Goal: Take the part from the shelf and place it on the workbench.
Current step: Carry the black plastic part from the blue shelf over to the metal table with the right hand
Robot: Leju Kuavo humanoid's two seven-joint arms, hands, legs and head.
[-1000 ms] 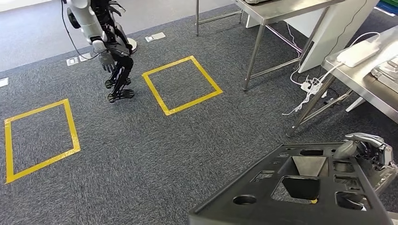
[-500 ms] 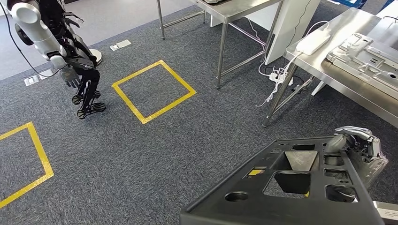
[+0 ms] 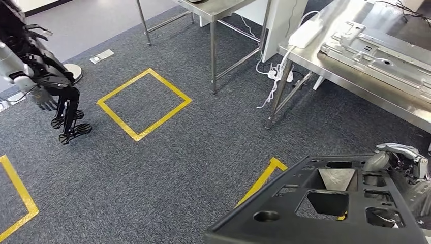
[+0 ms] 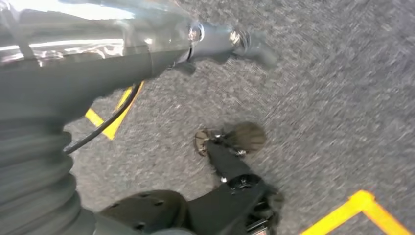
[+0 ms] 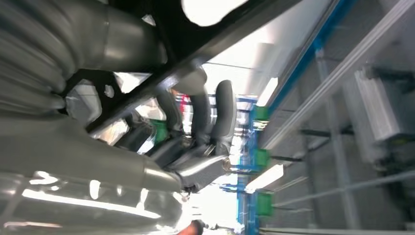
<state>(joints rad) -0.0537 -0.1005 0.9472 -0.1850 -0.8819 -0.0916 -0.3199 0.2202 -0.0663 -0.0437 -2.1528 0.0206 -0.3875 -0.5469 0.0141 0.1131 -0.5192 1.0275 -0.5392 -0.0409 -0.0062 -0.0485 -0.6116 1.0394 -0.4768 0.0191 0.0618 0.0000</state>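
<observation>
My right hand (image 3: pixel 404 165) grips the far right corner of the large black moulded plastic part (image 3: pixel 325 203), carried low over grey carpet, near the steel counter (image 3: pixel 356 76). My left hand is open and empty.

Right hand (image 5: pixel 195 127) fingers (image 5: pixel 222 110) curled under black part (image 5: pixel 205 44) edge.

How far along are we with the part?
Pickup looks done: the right hand grips the black part, carried above the carpet. The workbench stands ahead to the right. Left: reach it and set the part down.
</observation>
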